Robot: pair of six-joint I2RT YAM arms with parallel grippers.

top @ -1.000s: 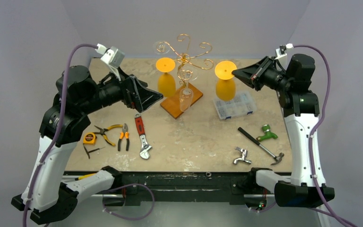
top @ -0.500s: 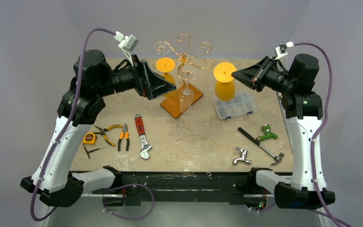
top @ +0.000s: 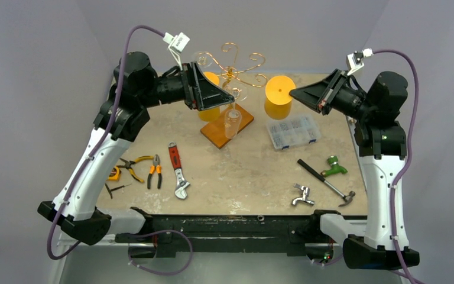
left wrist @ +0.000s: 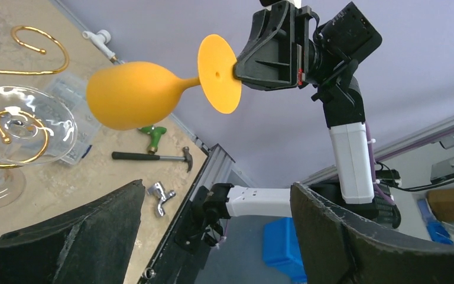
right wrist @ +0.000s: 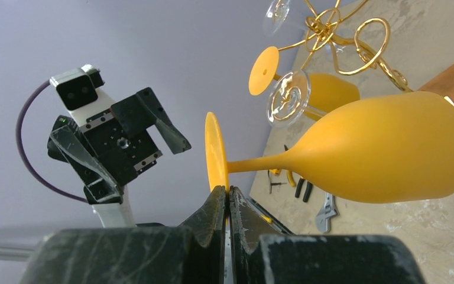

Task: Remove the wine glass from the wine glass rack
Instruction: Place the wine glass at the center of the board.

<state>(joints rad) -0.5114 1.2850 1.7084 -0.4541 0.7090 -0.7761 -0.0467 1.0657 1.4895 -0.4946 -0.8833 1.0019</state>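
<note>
Yellow wine glass (top: 279, 97): inverted, stem tilted, just right of wine glass rack (top: 230, 71), seemingly free of its curls. Right tool (right wrist: 229, 195) clamps foot rim. Left tool (top: 219, 96) gaping, at rack's left.

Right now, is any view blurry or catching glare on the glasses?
Top external: even, soft light, sharp throughout, though the clear glass barely shows. Left wrist: white reflections streak that glass's foot; the yellow glass looks matte. Right wrist: the yellow glass is crisp, with one small highlight at its rim.
</note>
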